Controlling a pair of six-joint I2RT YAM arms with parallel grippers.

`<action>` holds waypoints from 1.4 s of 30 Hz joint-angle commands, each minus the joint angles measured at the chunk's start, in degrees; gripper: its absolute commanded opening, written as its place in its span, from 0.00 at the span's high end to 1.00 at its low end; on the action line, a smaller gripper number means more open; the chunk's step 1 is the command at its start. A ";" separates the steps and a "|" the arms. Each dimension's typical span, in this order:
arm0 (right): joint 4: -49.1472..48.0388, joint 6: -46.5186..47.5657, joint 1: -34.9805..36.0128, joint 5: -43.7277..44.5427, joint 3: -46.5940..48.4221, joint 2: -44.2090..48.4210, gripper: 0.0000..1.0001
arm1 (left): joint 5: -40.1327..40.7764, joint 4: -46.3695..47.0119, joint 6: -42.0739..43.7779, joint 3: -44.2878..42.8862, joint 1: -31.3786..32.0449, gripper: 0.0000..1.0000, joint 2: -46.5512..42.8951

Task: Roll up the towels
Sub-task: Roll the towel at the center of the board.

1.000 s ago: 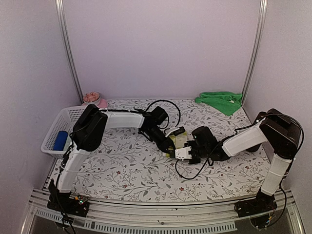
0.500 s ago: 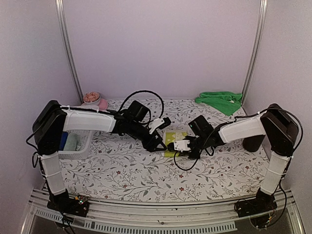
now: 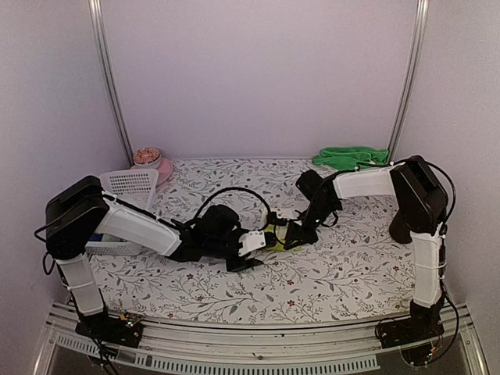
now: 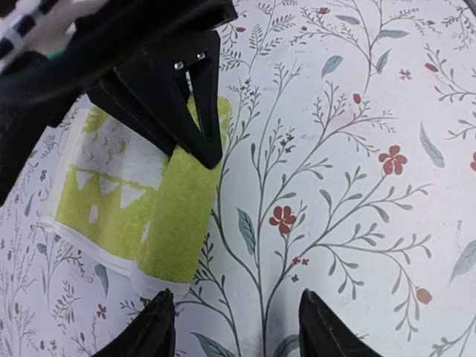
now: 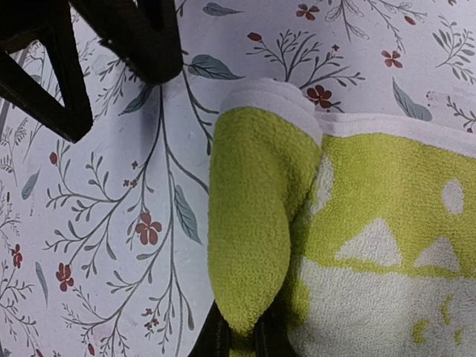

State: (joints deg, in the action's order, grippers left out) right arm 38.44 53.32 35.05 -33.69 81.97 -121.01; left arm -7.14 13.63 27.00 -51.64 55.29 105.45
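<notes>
The yellow-lime towel (image 3: 275, 233) with pale white markings lies mid-table, its near edge rolled into a thick fold (image 5: 253, 223). My right gripper (image 5: 247, 343) is shut on the right part of that fold; in the left wrist view its black fingers (image 4: 195, 111) sit on the roll (image 4: 178, 216). My left gripper (image 4: 238, 327) is open just off the roll's end, over bare tablecloth, with nothing between its fingers. The plain green towel (image 3: 351, 158) lies crumpled at the back right, away from both grippers.
A white mesh basket (image 3: 129, 183) stands at the left edge, partly behind the left arm. A pink bowl (image 3: 150, 161) sits behind it at the back left. Black cables loop over the floral tablecloth (image 3: 351, 258) near both wrists.
My left gripper has opened, let go of the towel and drawn back toward the near left. The right gripper has stayed in place, still shut on the rolled edge.
</notes>
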 commanded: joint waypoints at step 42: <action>12.99 8.31 -8.78 -6.71 -0.20 11.17 0.45 | 5.99 -10.82 3.32 -14.49 6.07 1.00 14.06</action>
State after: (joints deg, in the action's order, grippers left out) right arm 58.98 60.20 28.47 -42.19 86.28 -118.21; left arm 5.10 13.63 35.79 -63.64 62.76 118.19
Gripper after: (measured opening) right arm 0.532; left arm 0.055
